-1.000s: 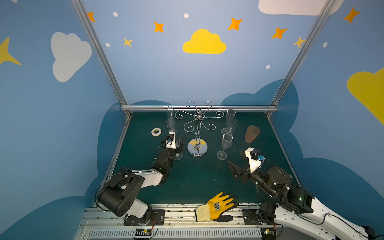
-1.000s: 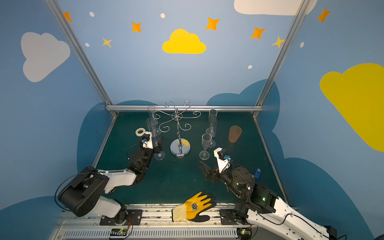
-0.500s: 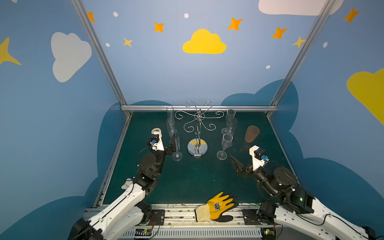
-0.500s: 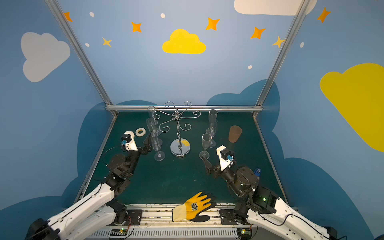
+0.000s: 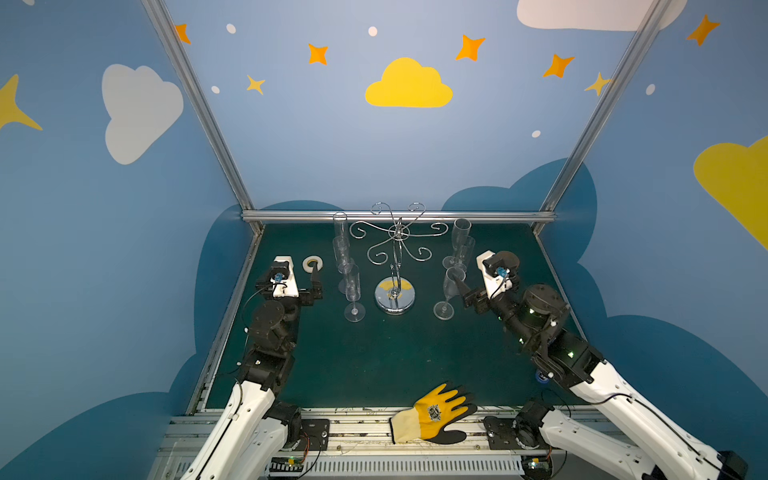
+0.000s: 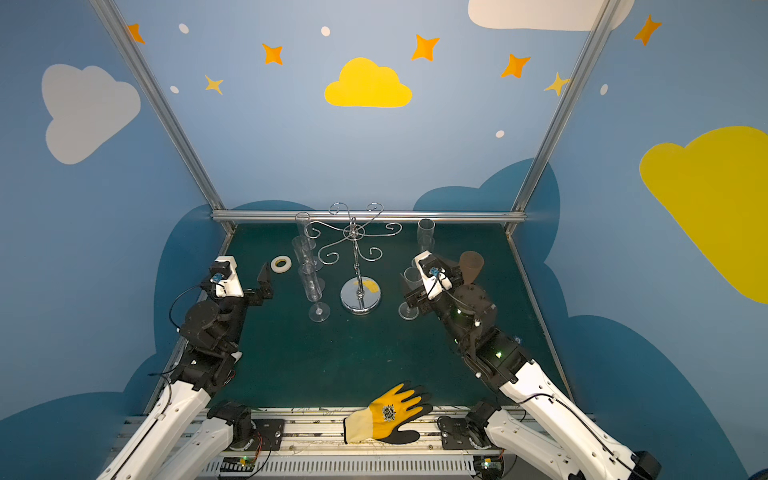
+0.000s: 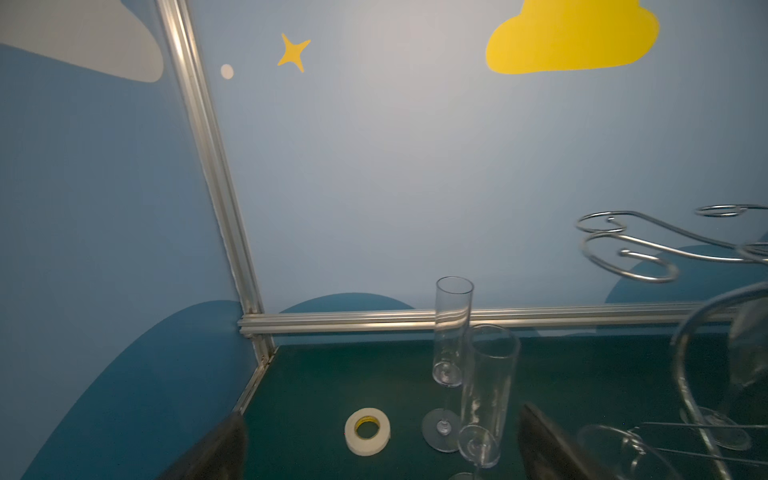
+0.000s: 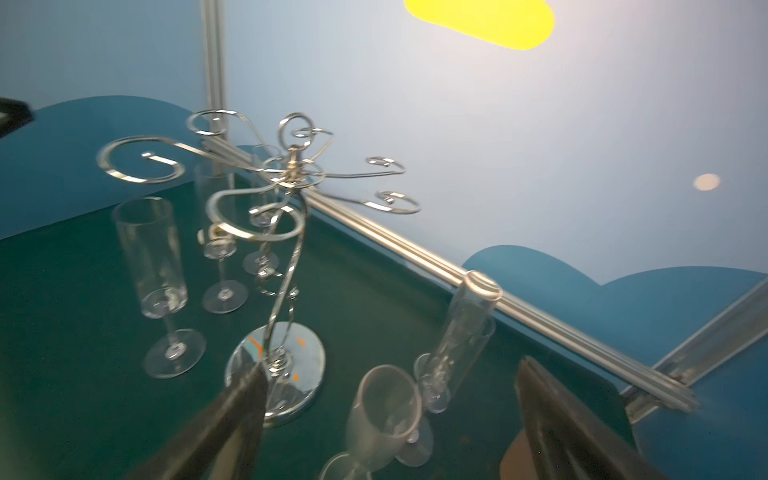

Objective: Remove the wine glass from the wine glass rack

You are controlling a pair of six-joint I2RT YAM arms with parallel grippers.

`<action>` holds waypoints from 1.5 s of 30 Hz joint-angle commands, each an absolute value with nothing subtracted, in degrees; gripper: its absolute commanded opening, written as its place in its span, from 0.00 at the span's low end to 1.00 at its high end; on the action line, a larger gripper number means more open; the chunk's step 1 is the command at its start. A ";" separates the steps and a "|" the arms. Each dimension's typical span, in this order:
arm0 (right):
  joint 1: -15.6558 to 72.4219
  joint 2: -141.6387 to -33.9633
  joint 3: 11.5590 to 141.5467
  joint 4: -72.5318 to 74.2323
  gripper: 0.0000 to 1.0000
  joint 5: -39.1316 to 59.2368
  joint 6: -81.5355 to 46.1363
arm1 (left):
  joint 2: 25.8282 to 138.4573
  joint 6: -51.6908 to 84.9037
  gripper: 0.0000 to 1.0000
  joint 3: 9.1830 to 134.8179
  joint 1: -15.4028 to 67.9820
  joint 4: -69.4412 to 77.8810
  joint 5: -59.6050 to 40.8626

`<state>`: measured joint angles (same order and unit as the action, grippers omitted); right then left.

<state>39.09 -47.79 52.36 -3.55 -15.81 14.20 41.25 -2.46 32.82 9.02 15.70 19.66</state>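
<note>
Since one second ago the left gripper [image 5: 306,275] has left the wine glass [image 5: 353,286] and drawn back toward the tape roll [image 5: 312,264], its fingers wide apart and empty, while the right gripper [image 8: 390,372] — fingers also apart, holding nothing — has come forward to the frosted glass [image 8: 384,411] on its side. No glass hangs on the wine glass rack [image 5: 395,298]; all six stand on the table [image 5: 374,365], three at each side of it. To finish well, both arms should probably move slowly and straight, because such tall glasses tip at a small touch.
</note>
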 commanded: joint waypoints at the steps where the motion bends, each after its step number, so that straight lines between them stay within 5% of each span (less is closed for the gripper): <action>1: 33.04 -48.84 55.57 -1.63 0.92 -11.52 16.84 | 44.70 1.74 1.00 36.73 2.06 12.49 15.22; 11: 4.94 -47.33 44.49 -2.07 0.93 -4.93 4.64 | 56.66 3.25 0.99 30.47 -7.63 18.37 12.93; 17: -2.83 -49.96 29.05 5.03 0.93 -0.53 -1.16 | 71.03 11.88 0.99 25.56 -7.61 25.65 11.94; 23: -2.55 -59.86 22.30 18.67 0.93 9.18 -2.51 | 79.48 8.75 1.00 25.10 -3.71 33.97 12.51; 32: 0.68 -83.26 29.37 27.92 0.98 -0.39 -4.68 | 90.75 2.19 0.99 18.94 -0.32 58.87 9.36; 35: 2.02 -85.23 24.29 41.39 0.99 0.02 1.54 | 87.08 3.36 0.99 23.28 -0.13 44.23 9.89; 39: 1.94 -83.36 31.01 23.98 0.99 -3.57 -5.36 | 89.79 2.60 0.99 21.17 0.00 52.52 9.95; 45: 1.93 -83.16 30.05 25.79 0.99 -3.37 -4.99 | 88.30 3.08 0.99 22.00 0.00 48.67 10.20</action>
<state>1.93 -84.23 28.95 27.20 -2.28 -3.51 88.90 3.64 21.50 -0.08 48.53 10.24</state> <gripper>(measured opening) 0.987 0.994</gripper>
